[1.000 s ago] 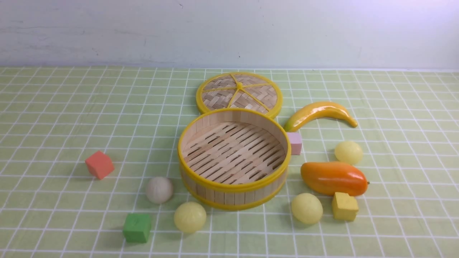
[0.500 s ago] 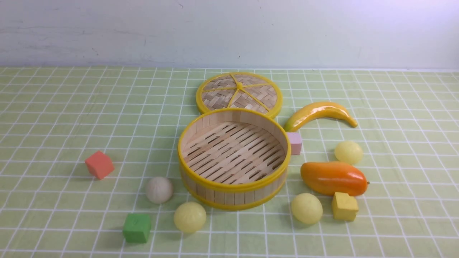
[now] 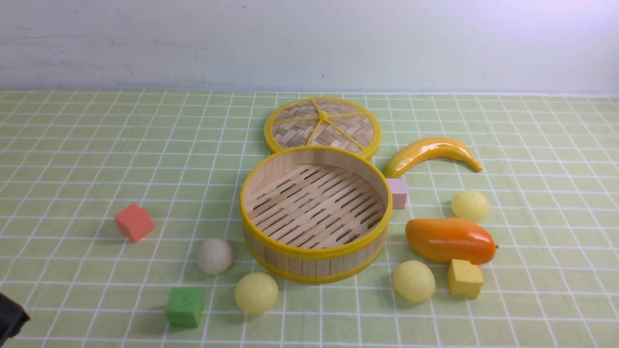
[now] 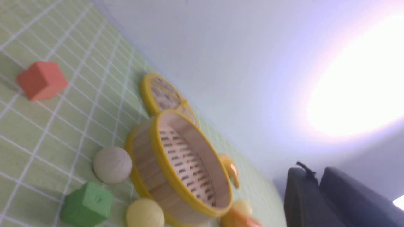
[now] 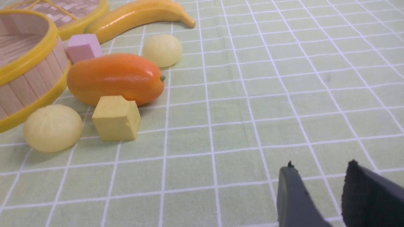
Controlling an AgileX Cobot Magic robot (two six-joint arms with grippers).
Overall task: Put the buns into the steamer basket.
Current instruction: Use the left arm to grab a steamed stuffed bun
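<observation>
The steamer basket [image 3: 314,263] stands in the middle of the cloth, with nothing in it. An off-white bun [image 3: 214,256] and a pale yellow bun [image 3: 256,292] lie at its front left. Another yellow bun [image 3: 413,281] lies at its front right, and a third [image 3: 470,206] lies to its right, beyond the mango. A dark part of my left arm [image 3: 9,321] shows at the bottom left corner. My left gripper [image 4: 318,171] is raised, with jaws together and empty. My right gripper [image 5: 318,167] is slightly open and empty, low over the cloth, well away from the nearest bun [image 5: 53,127].
The woven lid [image 3: 322,125] lies behind the basket. The banana [image 3: 430,152], pink cube [image 3: 398,192], orange mango [image 3: 449,240] and yellow cube [image 3: 464,278] are on the right. The red cube [image 3: 134,222] and green cube [image 3: 184,307] are on the left.
A dark part of my left arm has come into the front view at the bottom left corner. Nothing on the cloth has moved.
</observation>
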